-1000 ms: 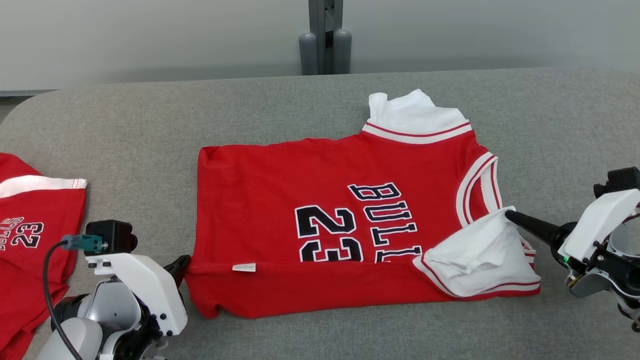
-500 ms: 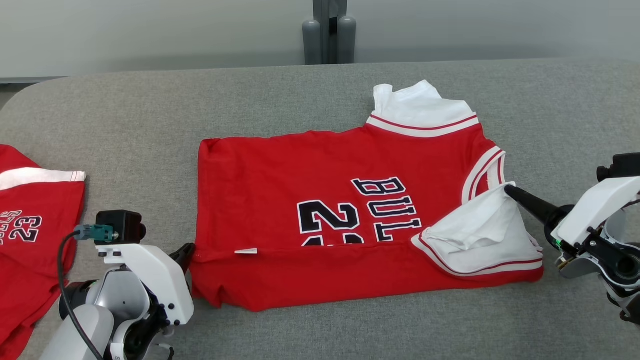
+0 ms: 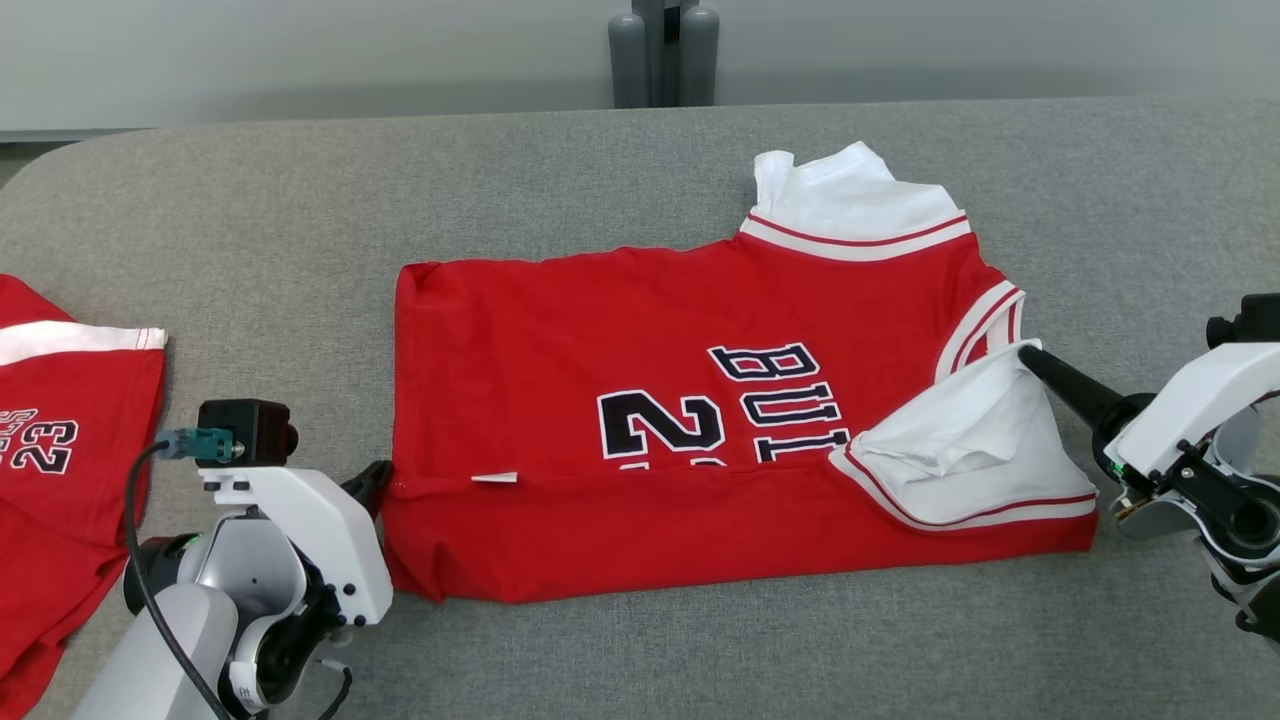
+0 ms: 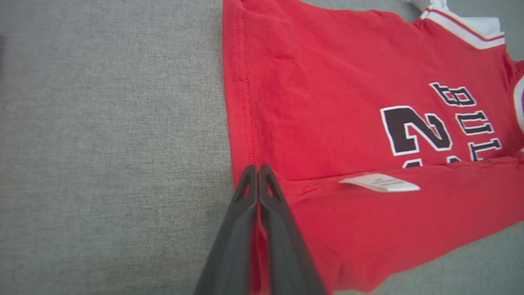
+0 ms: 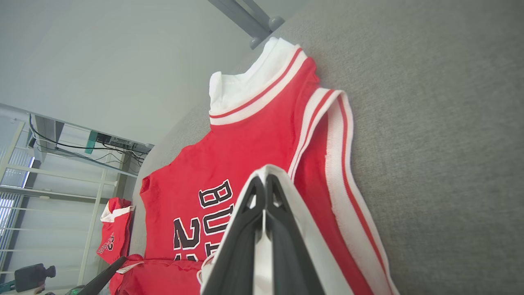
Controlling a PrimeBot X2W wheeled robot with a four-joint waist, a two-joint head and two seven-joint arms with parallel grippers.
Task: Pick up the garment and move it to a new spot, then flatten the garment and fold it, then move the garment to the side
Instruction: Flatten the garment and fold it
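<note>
The garment (image 3: 600, 340) is a red jersey with black "BULLS 23" lettering and white sleeves, lying sideways on the grey table (image 3: 250, 230). Its near edge is turned up over the front, hiding the lower part of the number. My left gripper (image 3: 378, 478) is shut on the red hem corner at the fold's left end; in the left wrist view the two fingers (image 4: 258, 168) pinch the hem of the garment (image 4: 327, 82). My right gripper (image 3: 1025, 352) is shut on the white sleeve (image 3: 960, 450) at the fold's right end, and its pinched fingers (image 5: 265, 178) show white cloth between them.
A second red jersey (image 3: 60, 420) lies at the table's left edge, close to my left arm. A grey post (image 3: 663, 50) stands behind the table's far edge. A white label (image 3: 494, 477) sticks out along the fold line. Bare grey table surrounds the garment.
The head camera has shifted. Both grippers have carried the near edge farther over the jersey, so the fold now covers more of the "23".
</note>
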